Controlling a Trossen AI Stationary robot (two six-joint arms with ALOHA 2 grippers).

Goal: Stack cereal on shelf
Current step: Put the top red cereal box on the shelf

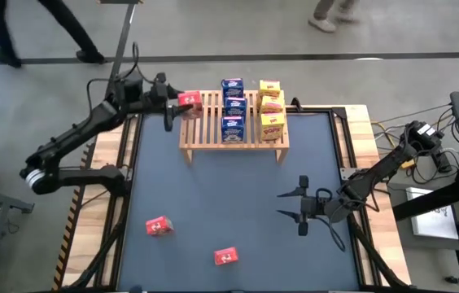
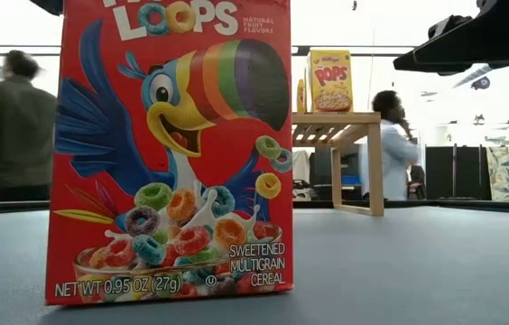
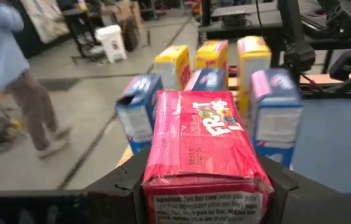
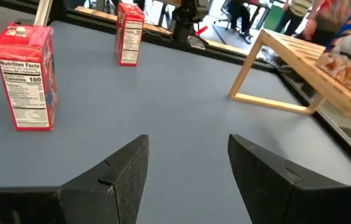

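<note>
A red cereal box (image 2: 171, 149) stands upright right against the low camera, filling most of that view; from above I take it to be the one near the table's front edge (image 1: 226, 257), though I can't be sure which of the two it is. The second loose red box (image 1: 158, 226) stands on the dark mat (image 1: 229, 179) a little to the left and farther back, well apart from the first.

My left gripper (image 1: 182, 102) is at the left end of the wooden rack (image 1: 205, 130), fingers clamped on the third red box (image 3: 203, 149) (it is upright between the pads, top flap up, in the wrist view). Just beyond it on the slats I see the blue boxes (image 1: 232, 110) in a row running front to back, and next to them, on the right part of the rack, the yellow boxes (image 1: 271, 110) in their own row. All of these stand upright.

My right gripper (image 1: 302, 206) hovers over the mat at the right side, well clear of the rack and the loose boxes, its fingers (image 4: 122, 171) spread apart and holding nothing.

A person (image 2: 15, 126) stands in the room behind the table.
</note>
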